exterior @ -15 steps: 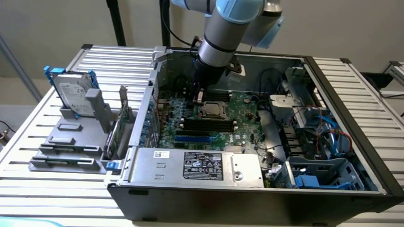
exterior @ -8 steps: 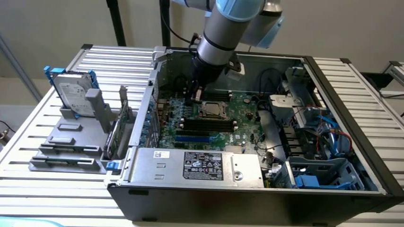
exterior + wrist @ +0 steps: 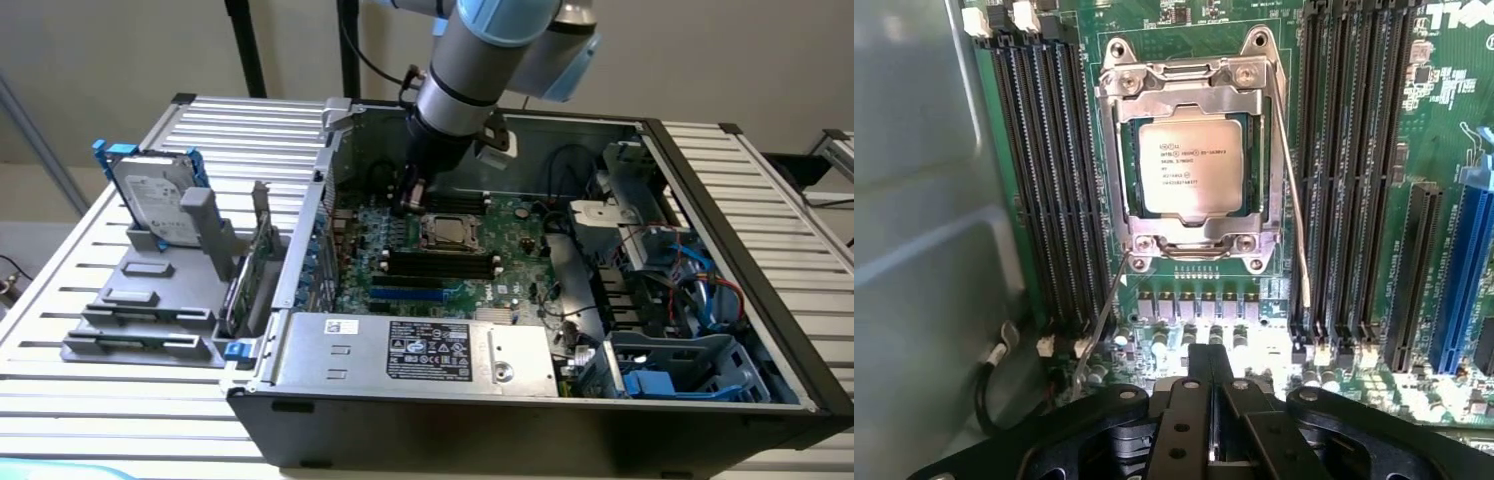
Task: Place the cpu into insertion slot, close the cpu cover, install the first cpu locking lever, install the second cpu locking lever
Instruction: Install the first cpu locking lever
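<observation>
The cpu (image 3: 1189, 165) sits in the insertion slot (image 3: 1254, 205), cpu cover (image 3: 1189, 95) down. Both locking levers (image 3: 1294, 210) look unlatched. My gripper (image 3: 1212, 370) is pressed together, empty

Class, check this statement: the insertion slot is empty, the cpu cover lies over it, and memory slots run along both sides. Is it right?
Not quite. The insertion slot is not empty: the wrist view shows the cpu seated in it. The cpu cover does lie over it, and memory slots run along both sides.
</observation>
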Controlling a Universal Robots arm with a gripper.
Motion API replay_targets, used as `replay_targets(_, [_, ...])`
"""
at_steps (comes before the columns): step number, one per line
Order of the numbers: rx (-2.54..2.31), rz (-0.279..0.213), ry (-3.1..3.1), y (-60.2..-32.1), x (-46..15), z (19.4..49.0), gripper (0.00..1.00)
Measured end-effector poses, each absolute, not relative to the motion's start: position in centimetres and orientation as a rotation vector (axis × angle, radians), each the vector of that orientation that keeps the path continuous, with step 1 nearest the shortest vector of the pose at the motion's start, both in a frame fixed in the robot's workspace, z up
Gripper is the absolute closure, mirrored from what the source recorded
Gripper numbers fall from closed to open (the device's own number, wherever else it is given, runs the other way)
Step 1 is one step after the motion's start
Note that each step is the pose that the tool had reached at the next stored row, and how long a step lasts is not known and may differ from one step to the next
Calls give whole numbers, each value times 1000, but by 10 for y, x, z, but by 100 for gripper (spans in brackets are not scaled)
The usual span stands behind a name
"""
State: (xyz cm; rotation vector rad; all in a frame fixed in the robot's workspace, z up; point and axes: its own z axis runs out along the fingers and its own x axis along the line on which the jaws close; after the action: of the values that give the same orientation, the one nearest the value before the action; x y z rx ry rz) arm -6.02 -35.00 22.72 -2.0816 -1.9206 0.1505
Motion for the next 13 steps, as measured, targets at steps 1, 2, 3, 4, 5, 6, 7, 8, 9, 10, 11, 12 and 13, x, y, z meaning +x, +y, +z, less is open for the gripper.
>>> replay_targets(1, [-2088,148,-1910,-350,-60,227,89])
replay_targets(2, [-2095,145,-1897,-350,-60,228,89])
replay_targets(3, [-2101,141,-1886,-350,-60,228,89])
replay_targets(4, [-2106,137,-1875,-350,-60,229,89])
replay_targets(5, [-2111,131,-1863,-350,-60,230,89])
replay_targets(6, [-2115,126,-1853,-350,-60,230,89])
replay_targets(7, [-2118,120,-1843,-350,-60,231,89])
replay_targets(8, [-2120,115,-1833,-350,-60,232,89])
replay_targets(9, [-2123,111,-1825,-350,-61,232,89])
replay_targets(10, [-2127,107,-1817,-350,-61,232,89])
replay_targets(11, [-2132,104,-1809,-350,-61,233,89])
replay_targets(12, [-2137,103,-1803,-350,-62,233,89])
replay_targets(13, [-2140,101,-1798,-350,-63,233,89])
